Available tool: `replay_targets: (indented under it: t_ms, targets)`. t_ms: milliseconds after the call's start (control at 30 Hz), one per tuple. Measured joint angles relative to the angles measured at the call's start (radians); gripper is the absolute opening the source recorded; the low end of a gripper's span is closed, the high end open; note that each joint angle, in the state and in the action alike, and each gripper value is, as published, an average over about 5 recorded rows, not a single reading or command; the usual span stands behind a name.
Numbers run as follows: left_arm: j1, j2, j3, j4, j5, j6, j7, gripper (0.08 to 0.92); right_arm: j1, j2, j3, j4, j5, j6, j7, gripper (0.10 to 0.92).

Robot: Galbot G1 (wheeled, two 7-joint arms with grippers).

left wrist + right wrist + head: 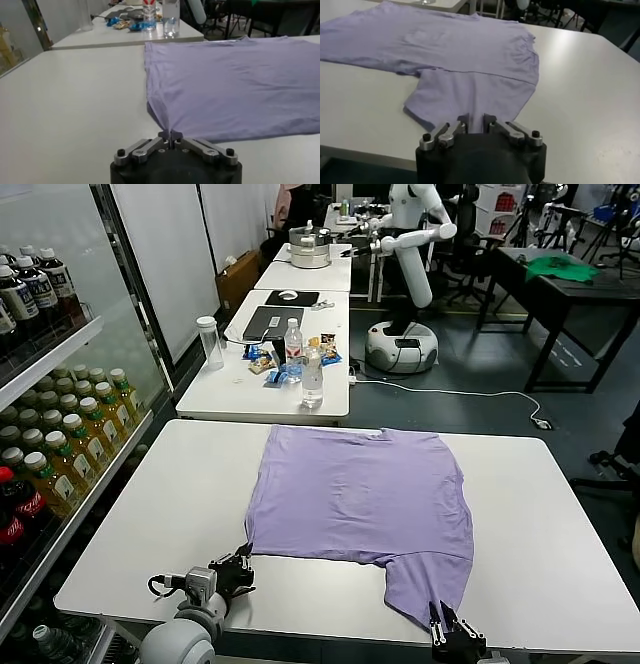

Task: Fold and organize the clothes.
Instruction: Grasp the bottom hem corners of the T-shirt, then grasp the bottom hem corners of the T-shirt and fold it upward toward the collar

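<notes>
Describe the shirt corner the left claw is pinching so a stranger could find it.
On the white table lies a lavender T-shirt. Follow its near edge to the robot's left. That corner is drawn into a peak, shut in the left claw; the sleeve at the right claw is bunched between its closing jaws.

One lavender T-shirt [365,504] lies ahead of two grippers, left gripper [243,563] and right gripper [447,621]; two water bottles [312,376] stand beyond.
</notes>
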Motion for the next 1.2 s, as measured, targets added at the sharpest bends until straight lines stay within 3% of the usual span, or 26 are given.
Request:
replay_targets:
  t_ms: [333,600,1200]
  targets:
    - [0.011,0.025,-0.011,-0.082,-0.039,-0.066,0.016,0.093,0.062,-0.05,0.056,0.067,0.064,0.011,0.008,0.12]
    - [-0.011,0.046,0.0,-0.095,-0.069,-0.093,0.025,0.093,0.174,-0.109,0.067,0.033,0.121,0.008,0.015,0.12]
    - [-0.215,0.064,0.076,0.055,-0.12,-0.092,0.026,0.093,0.509,-0.251,0.024,-0.207,0.217,-0.006,0.011,0.12]
